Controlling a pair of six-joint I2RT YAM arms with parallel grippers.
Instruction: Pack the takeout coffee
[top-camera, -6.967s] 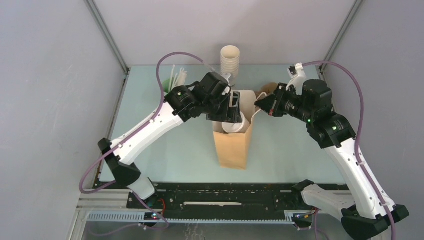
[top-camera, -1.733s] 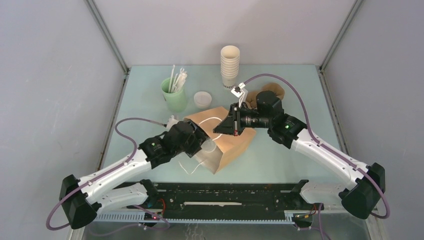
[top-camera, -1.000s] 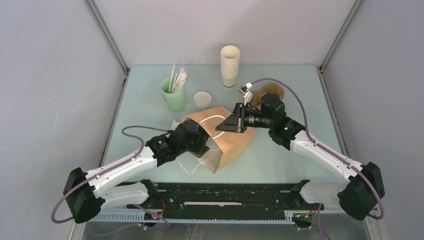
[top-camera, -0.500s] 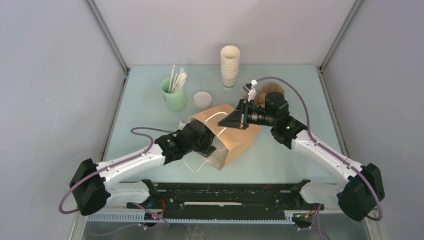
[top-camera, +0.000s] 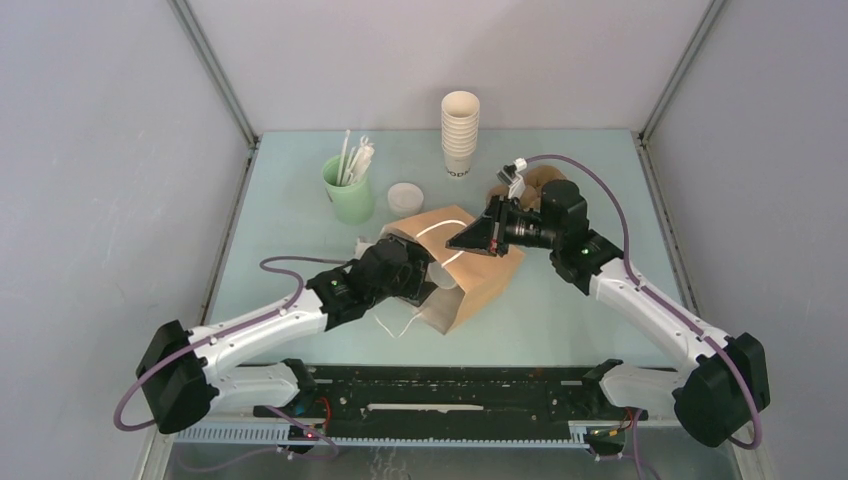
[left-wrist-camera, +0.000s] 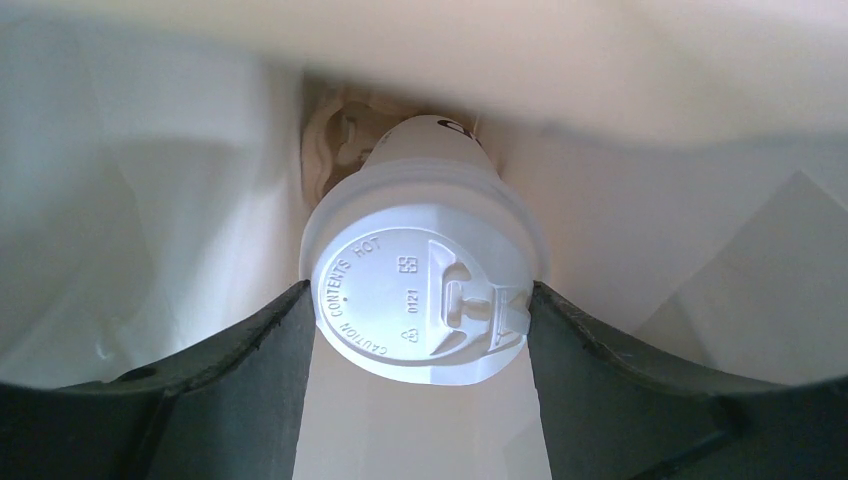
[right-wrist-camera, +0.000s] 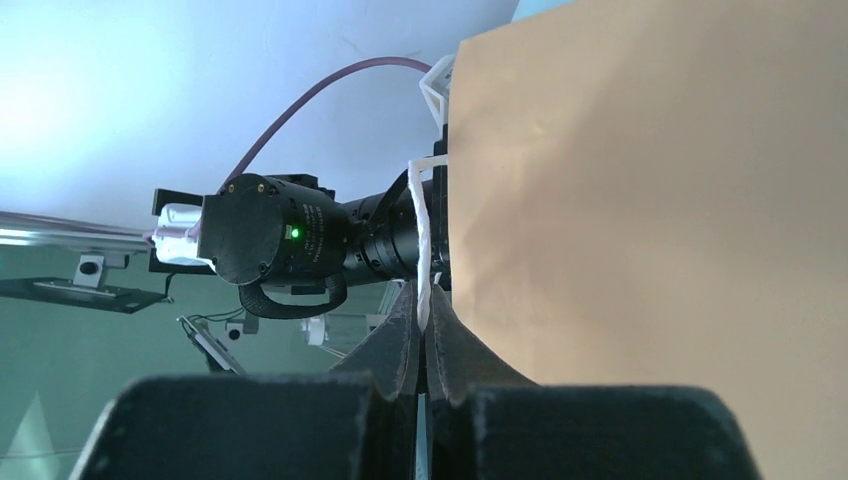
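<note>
The brown paper bag (top-camera: 478, 272) was tipped at a slant mid-table (top-camera: 560, 330), its mouth turned toward the near-left corner, with bare surface open to its right and along the near edge, and a narrower strip on its left toward the side wall. The left gripper (top-camera: 430, 284) reached into that mouth, and in its wrist view its fingers (left-wrist-camera: 230, 385) pressed against both sides of the lid of the takeout coffee (left-wrist-camera: 425, 290), grasping it. The cup was held at a slant deep inside the bag, base toward the bottom fold, with pale bag walls crowding it above and on either side. The right gripper (right-wrist-camera: 425, 335) was clenched on a white handle (right-wrist-camera: 422, 250) at the bag's upper edge, holding that edge up off the cup. Along the far edge stood one stack of cups (top-camera: 460, 132), and left of it one green cup (top-camera: 348, 195) holding several straws. One small white round piece (top-camera: 405, 197) sat between them. A brown object (top-camera: 540, 178) was partly hidden behind the right arm. There was one bag with two handles; the second handle (top-camera: 400, 326) trailed loose on the table.
</note>
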